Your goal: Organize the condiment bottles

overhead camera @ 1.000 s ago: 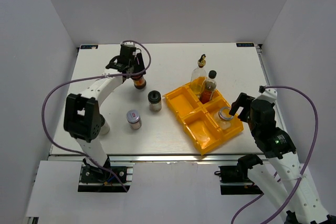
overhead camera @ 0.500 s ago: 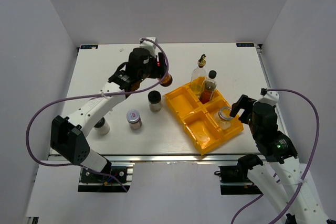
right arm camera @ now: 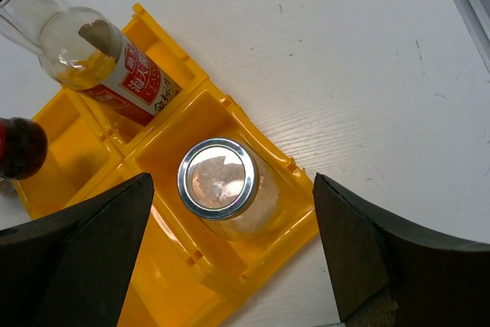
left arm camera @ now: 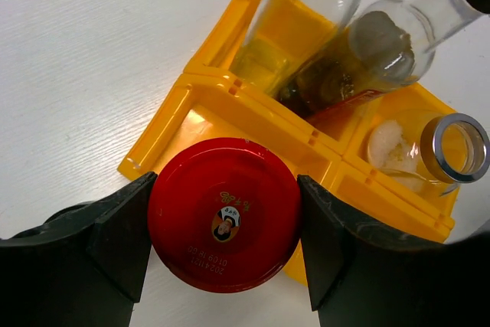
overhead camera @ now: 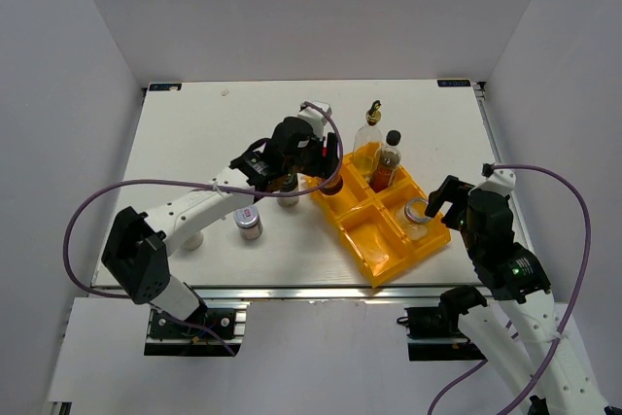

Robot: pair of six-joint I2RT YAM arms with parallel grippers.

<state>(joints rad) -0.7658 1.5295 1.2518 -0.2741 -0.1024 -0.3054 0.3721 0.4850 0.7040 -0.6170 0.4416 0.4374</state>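
**Top view:** left jaws are shut tight on the red-lidded jar [overhead camera: 332,186], over the left corner of the yellow tray [overhead camera: 381,269]. Can't tell if it is seated or hanging. Clear bottle [overhead camera: 368,139] and brown bottle [overhead camera: 387,164] stand in the tray's far cells. A silver-lidded shaker [overhead camera: 418,215] is in the right cell. Still out on the desk [overhead camera: 194,133]: a black-lidded shaker [overhead camera: 285,190], half under the left arm, and a second shaker [overhead camera: 249,222] nearer.

**Left wrist view:** one finger [left arm camera: 115,239] sits on each side of the red lid. The tray's left cell lies directly below, with the bottles behind.

**Right wrist view:** right jaws are spread wide and hold nothing, hovering over the shaker in the right cell.

**Handling:** the jar is probably glass, so rigid, slick and breakable, with some weight if full. The grip across the body under the lid looks right. Lower it gently and don't drop it in.

**Change:** a second ago the jar was a little left of the middle of the desk. Half a second ago it was halfway to the tray, and now it is at the tray. The right arm has barely moved.
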